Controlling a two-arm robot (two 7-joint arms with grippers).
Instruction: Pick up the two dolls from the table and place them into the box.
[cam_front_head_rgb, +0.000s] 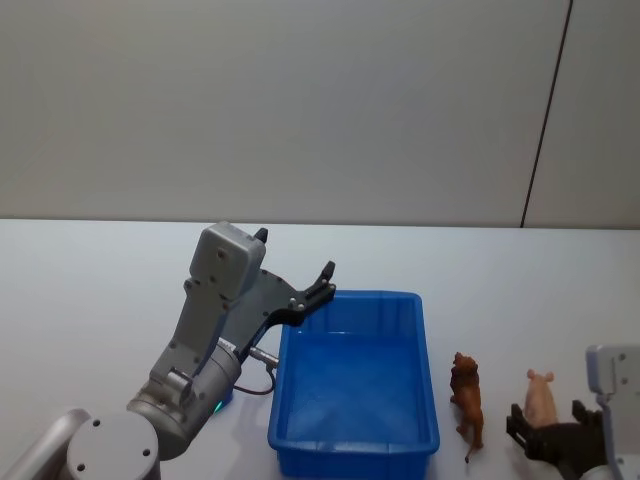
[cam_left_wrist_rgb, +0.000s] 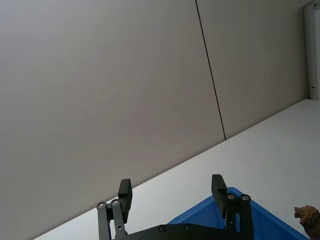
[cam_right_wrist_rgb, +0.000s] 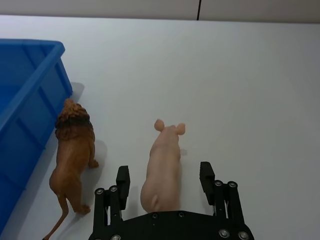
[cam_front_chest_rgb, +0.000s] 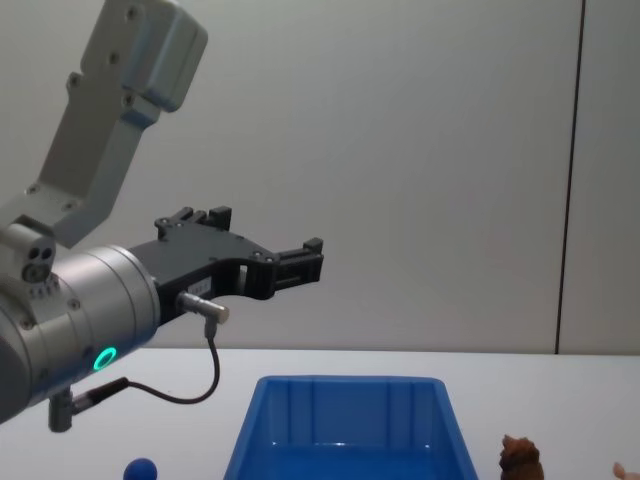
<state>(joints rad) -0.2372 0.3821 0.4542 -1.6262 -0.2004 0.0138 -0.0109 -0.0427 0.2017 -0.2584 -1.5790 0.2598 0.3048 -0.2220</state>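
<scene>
Head view: the left gripper (cam_front_head_rgb: 295, 252) is hanging high by the box's (cam_front_head_rgb: 350, 462) far left corner, jaws spread. The brown lion doll (cam_front_head_rgb: 467, 400) is standing on the tabletop (cam_front_head_rgb: 100, 300) just right of the box, with a pink pig (cam_front_head_rgb: 541, 398) beside it.

Right wrist view: the right gripper (cam_right_wrist_rgb: 165, 171) is straddling the pig's rear, jaws spread and not touching it.

Chest view: a small blue rounded doll (cam_front_chest_rgb: 141, 468) is sitting left of the box, under the left arm (cam_front_chest_rgb: 70, 320).
</scene>
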